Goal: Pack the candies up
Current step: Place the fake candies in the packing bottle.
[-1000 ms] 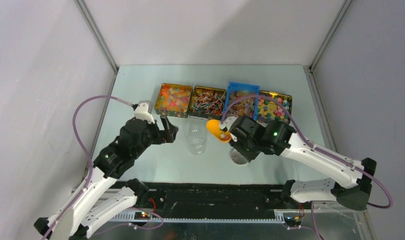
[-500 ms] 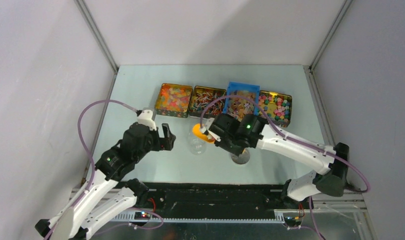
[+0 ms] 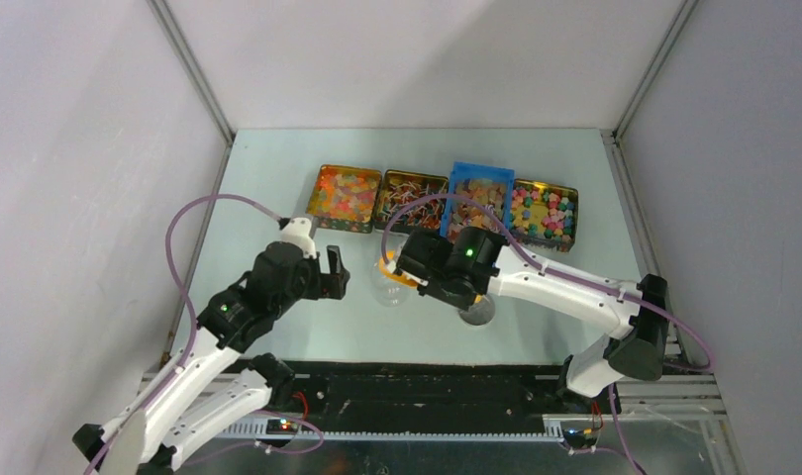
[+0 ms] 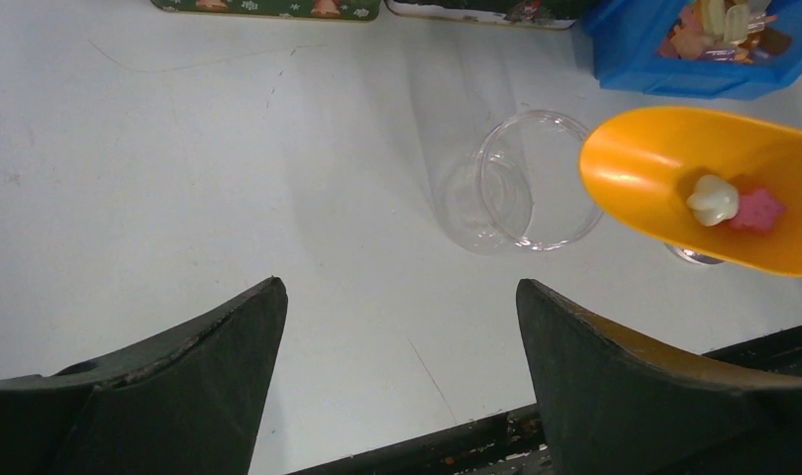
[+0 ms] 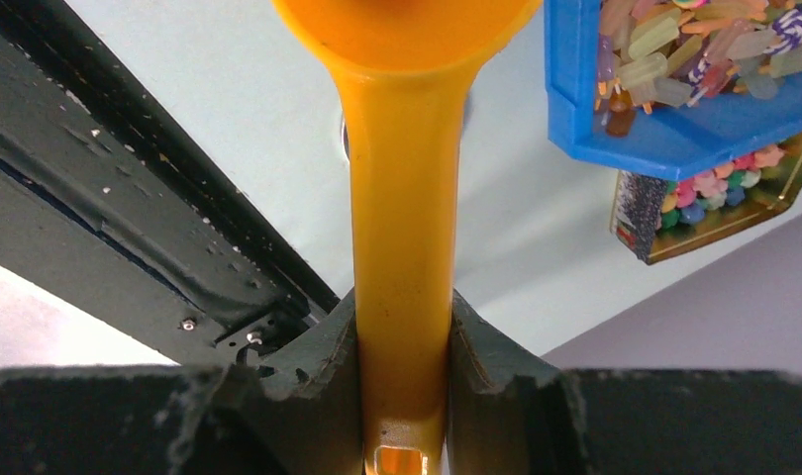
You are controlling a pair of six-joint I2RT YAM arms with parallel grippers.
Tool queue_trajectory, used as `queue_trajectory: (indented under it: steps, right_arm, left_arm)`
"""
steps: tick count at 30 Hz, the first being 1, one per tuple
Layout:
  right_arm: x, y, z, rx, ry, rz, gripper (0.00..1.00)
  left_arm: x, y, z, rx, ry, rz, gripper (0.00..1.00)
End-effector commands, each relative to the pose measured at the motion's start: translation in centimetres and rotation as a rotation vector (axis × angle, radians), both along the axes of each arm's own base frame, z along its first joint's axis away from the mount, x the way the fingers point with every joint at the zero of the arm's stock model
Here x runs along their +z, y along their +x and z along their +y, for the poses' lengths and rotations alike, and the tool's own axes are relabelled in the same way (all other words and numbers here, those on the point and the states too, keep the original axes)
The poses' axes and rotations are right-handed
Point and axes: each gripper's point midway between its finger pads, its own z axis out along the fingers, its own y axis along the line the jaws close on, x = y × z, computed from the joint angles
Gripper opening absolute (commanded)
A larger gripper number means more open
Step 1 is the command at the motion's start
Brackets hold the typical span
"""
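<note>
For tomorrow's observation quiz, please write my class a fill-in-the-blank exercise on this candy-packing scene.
1. The right gripper grips the scoop by its ____.
2. The scoop carries ____ candies.
3. The left gripper is open and holds ____.
4. The colour of the bin is ____.

Missing words: handle; two; nothing; blue.

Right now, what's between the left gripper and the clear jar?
Nothing: only bare table lies between the left gripper and the clear jar, seen in the left wrist view.
</note>
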Motion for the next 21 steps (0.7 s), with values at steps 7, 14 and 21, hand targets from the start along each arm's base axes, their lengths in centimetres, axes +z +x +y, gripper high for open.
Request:
queue_trajectory:
  steps: [7,14,21]
  right_arm:
    - [0.91,0.61,0.22,-0.003,-0.066,-0.067,0.00]
    - [0.54,0.90,0.31,-0.003,-0.103,-0.083,0.00]
    - [0.73,1.33,0.58,-0.004,-0.124,-0.101,0.00]
  left_arm:
    - [0.32,0.28,0.08,-0.008,0.014,-0.014,0.93]
    - [0.37,0.46,-0.19,-0.014,0.017,-0.004,0.93]
    - [-0.08,0.99,-0.74,-0.020,0.027,0.020,0.93]
